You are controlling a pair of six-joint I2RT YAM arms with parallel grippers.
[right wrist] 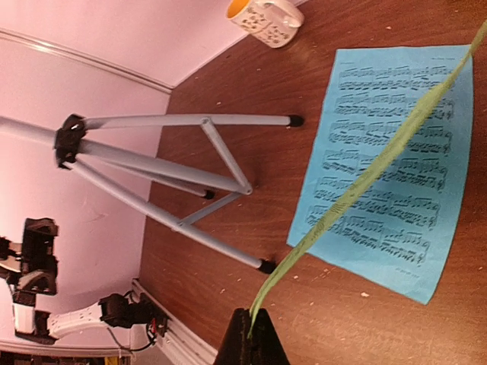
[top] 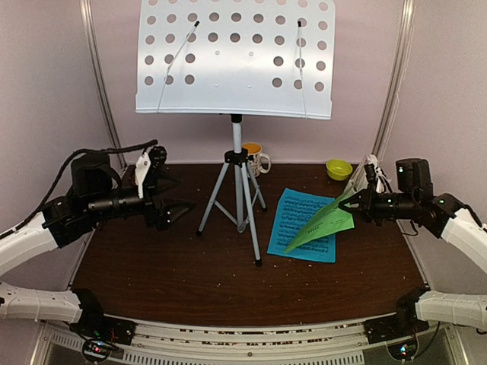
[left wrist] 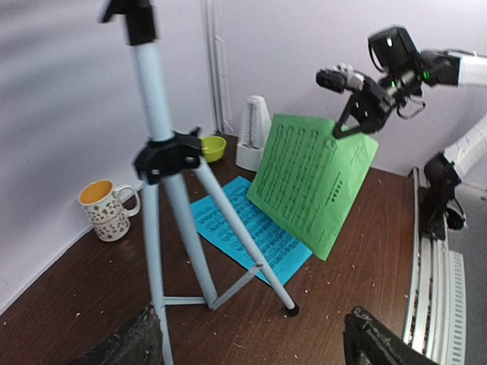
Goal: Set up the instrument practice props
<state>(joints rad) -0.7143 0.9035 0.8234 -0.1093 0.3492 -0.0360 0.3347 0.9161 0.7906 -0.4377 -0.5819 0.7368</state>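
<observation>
With right claw (top: 354, 201) pinching the green paper music sheet (top: 323, 224) by an edge, best to lift slow toward the pale grey perforated stand (top: 243, 91) up-left of it, watching the droop.

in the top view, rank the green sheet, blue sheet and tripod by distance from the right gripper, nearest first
1. green music sheet, pinched in the right gripper
2. blue music sheet, lying flat just to its left
3. silver tripod, centre of the scene, farthest
</observation>
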